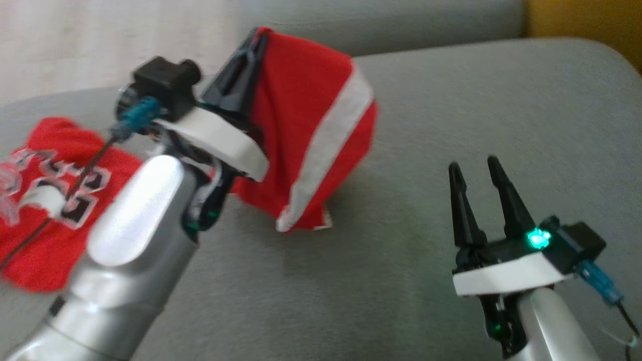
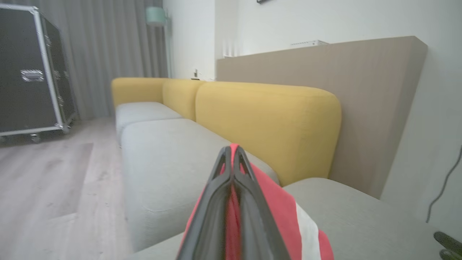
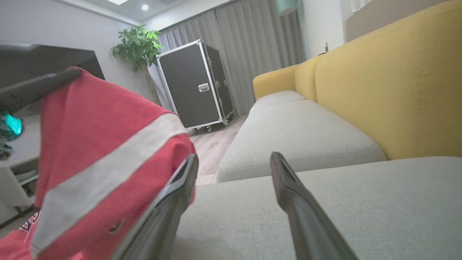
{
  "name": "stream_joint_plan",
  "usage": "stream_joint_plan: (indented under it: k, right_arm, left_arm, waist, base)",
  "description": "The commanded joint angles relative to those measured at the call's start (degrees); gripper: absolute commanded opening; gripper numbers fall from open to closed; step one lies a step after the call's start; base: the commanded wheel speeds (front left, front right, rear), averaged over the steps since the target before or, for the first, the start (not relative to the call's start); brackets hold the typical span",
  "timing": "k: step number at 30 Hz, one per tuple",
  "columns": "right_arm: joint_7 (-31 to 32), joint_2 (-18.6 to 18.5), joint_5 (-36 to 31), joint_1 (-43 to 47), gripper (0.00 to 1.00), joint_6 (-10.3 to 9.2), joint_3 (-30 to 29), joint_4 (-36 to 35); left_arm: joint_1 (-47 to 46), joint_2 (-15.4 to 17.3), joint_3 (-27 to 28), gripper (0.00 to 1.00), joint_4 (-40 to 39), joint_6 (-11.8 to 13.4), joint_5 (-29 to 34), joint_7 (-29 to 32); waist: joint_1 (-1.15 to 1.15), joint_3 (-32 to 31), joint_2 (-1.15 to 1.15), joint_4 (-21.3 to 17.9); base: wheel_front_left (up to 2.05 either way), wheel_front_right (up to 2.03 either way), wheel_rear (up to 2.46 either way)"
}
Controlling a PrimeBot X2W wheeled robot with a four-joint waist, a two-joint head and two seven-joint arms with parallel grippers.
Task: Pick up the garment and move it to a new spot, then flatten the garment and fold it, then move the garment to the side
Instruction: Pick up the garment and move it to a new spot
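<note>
Head view, left: left claw (image 1: pixel 258 37) clamped on the red fabric garment with a white stripe (image 1: pixel 311 125), one end held up off the grey fabric sofa seat (image 1: pixel 501 100), the rest lying by the seat's left edge.
Head view, right: right claw (image 1: pixel 474 165) fingers apart, nothing in it.
Left wrist view: fingers together, red cloth pinched between them.
Right wrist view: fingers spread wide, garment hanging just beside one finger.

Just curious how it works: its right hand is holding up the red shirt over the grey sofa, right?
No, the left hand holds up the red shirt over the grey sofa; the right hand is open and empty, as the head view shows.
</note>
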Motion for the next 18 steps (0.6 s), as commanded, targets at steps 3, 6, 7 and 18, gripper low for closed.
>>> stream_joint_plan:
  k: [3,6,7,18]
  right_arm:
    - [-0.62,-0.28,1.26,-3.61,1.00,0.23,2.69,-3.02]
    - [-0.62,-0.28,0.91,-5.18,1.00,0.23,4.28,-3.02]
    - [-0.62,-0.28,1.16,-5.58,1.00,0.23,4.42,-3.15]
    - [-0.62,-0.28,0.34,-5.47,1.00,0.23,2.27,-2.71]
  left_arm:
    - [-4.34,-0.83,0.64,0.00,0.17,0.68,1.20,-1.00]
    - [-5.46,-2.38,-0.34,0.00,2.52,0.47,1.97,-2.15]
    - [-5.88,-2.92,-0.63,0.00,3.54,0.26,2.19,-2.73]
    - [-6.24,-4.22,0.47,1.00,13.92,-1.92,2.01,-12.42]
  waist:
    - [0.00,4.85,0.00,-9.95]
    - [0.00,6.66,0.00,-14.02]
    - [0.00,7.10,0.00,-14.89]
    - [0.00,6.38,0.00,-12.74]
  base:
    - [0.00,0.00,0.00]
    - [0.00,0.00,0.00]
    - [0.00,0.00,0.00]
    - [0.00,0.00,0.00]
